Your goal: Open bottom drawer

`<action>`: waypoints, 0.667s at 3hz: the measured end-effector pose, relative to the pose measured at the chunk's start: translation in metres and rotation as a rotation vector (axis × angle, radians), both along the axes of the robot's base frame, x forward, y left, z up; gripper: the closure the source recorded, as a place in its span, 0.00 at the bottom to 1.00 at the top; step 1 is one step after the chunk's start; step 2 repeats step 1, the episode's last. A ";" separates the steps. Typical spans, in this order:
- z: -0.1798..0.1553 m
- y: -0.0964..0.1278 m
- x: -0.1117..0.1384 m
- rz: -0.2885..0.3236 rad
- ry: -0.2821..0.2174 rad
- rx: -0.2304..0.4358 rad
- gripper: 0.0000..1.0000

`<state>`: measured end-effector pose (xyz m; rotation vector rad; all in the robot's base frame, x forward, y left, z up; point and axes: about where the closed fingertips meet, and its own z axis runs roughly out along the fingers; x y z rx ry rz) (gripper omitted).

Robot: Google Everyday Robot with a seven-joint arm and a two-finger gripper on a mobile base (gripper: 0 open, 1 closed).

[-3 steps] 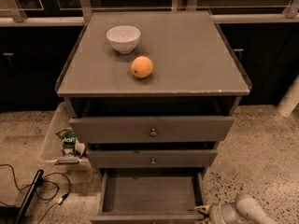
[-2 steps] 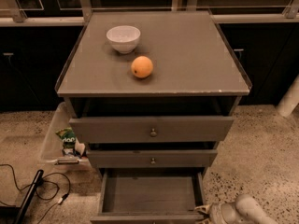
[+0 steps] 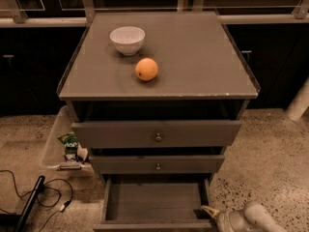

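Note:
The bottom drawer (image 3: 154, 201) of the grey cabinet is pulled out, showing its plain grey inside; its front panel runs along the lower frame edge and its knob is out of view. Above it are the mid-sized drawer front (image 3: 157, 164) and the widest drawer front (image 3: 157, 133), each with a small round knob. My gripper (image 3: 210, 212) is at the drawer's front right corner, at the lower right of the view, with the white arm behind it.
A white bowl (image 3: 127, 39) and an orange (image 3: 146, 69) sit on the cabinet top (image 3: 193, 57). A clear bin (image 3: 63, 144) with a green packet stands on the speckled floor at left. Black cables (image 3: 43, 197) lie at lower left. A white post (image 3: 300, 100) is at right.

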<state>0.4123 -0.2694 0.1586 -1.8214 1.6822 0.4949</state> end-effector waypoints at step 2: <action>0.000 0.000 0.000 0.000 0.000 0.000 0.00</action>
